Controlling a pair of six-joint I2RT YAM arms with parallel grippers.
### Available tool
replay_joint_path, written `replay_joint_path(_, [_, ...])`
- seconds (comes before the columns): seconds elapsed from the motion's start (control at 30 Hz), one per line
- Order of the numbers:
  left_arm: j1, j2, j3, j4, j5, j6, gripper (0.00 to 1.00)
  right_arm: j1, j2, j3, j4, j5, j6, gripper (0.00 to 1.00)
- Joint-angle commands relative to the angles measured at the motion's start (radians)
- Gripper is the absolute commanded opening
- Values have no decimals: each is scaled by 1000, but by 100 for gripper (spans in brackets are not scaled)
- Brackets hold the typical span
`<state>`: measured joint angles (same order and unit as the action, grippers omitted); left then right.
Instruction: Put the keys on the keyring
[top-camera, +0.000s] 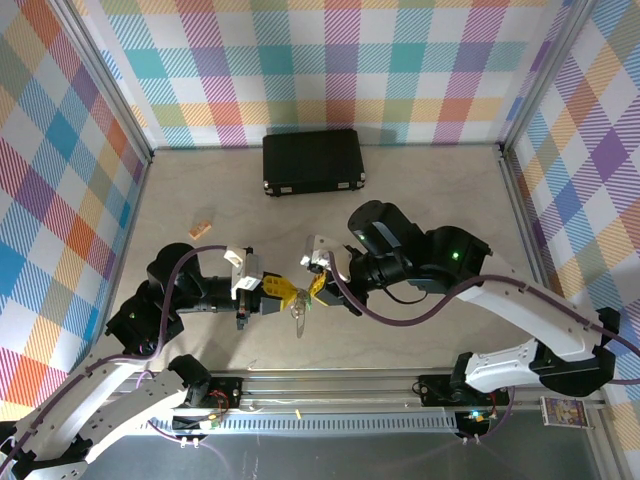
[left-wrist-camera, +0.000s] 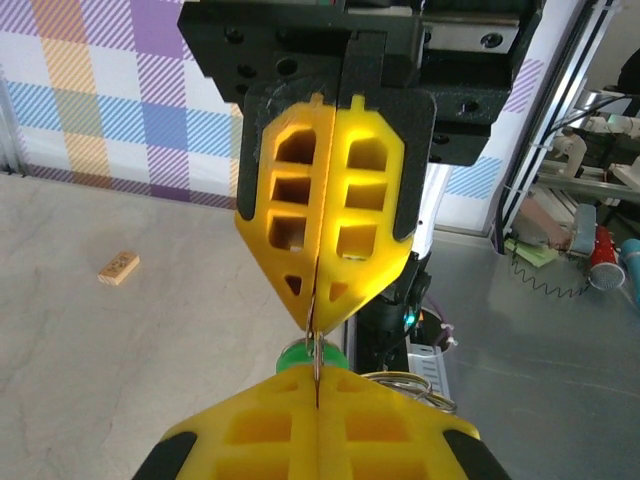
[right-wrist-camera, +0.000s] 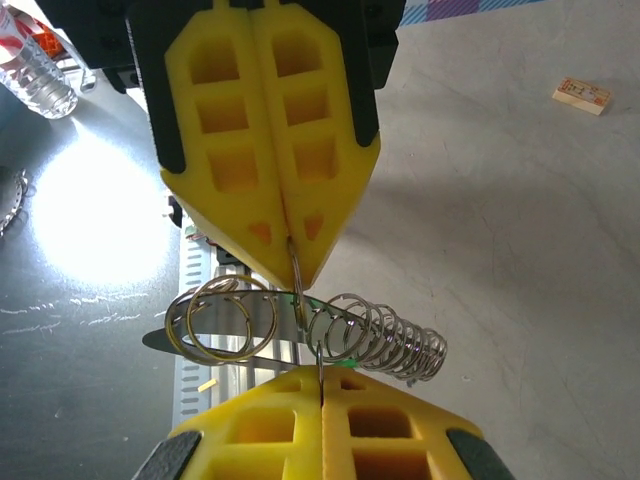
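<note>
A small tan wooden block (top-camera: 202, 228) lies on the beige surface (top-camera: 420, 200) at the left. The left hand (top-camera: 272, 290) is closed tight on the thin silver wire keyring (top-camera: 298, 319), near the front middle. A tiny green-headed key (left-wrist-camera: 303, 357) sits just beside that wire. The right hand (top-camera: 318, 285), tip to tip with the left, is fully closed and pinches the same wire.

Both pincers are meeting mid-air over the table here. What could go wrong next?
1. The left pincer and right pincer each pinch the thin keyring at their very tips; it could slip and drop.
2. The tips nearly touch, so a small move may knock them together.
3. The green key is half hidden, so threading may miss.
</note>
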<state>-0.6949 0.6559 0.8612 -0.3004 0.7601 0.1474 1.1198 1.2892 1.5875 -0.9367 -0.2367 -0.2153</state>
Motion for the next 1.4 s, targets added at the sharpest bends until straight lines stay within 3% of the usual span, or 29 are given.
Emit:
replay_joint_path(0.0, [11,-19,9,55,-2,10,0,6,11,33,-4,-3,28,0])
replay_joint_path(1.37, [12,-9,-2,-7,-23,52,0,17,-5,32,43,91,28,0])
